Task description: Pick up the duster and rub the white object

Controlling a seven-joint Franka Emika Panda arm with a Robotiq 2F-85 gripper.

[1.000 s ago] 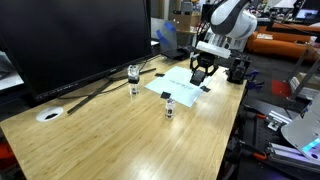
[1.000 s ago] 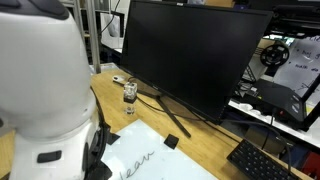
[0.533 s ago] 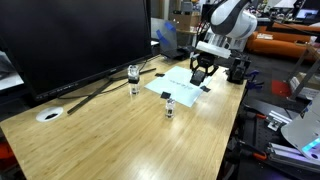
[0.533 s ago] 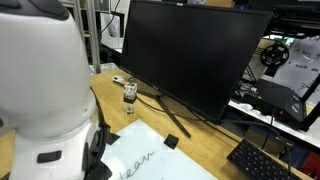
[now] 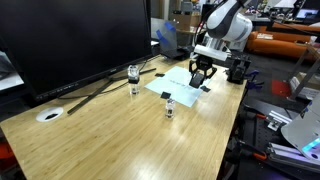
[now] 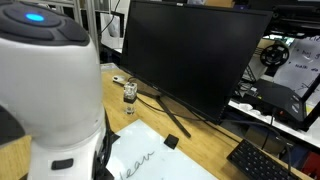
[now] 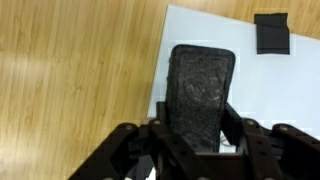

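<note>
The white object is a flat white sheet (image 5: 180, 84) on the wooden table, with faint writing on it in an exterior view (image 6: 140, 158). In the wrist view it fills the right side (image 7: 270, 100). The duster is a dark rectangular pad (image 7: 200, 90) standing between my fingers. My gripper (image 7: 198, 125) is shut on it and holds it over the sheet's left part. In an exterior view the gripper (image 5: 202, 71) hangs just above the sheet's far end.
A large black monitor (image 5: 70, 40) stands at the back on a splayed stand. Two small glass jars (image 5: 133, 72) (image 5: 169, 106) stand near the sheet. A small black square (image 7: 271, 32) lies on the sheet. A white disc (image 5: 49, 114) lies at the left. A keyboard (image 6: 262, 160) lies on the table.
The arm has shifted a little; in one exterior view its white housing now fills more of the foreground. The sheet and jars have not moved.
</note>
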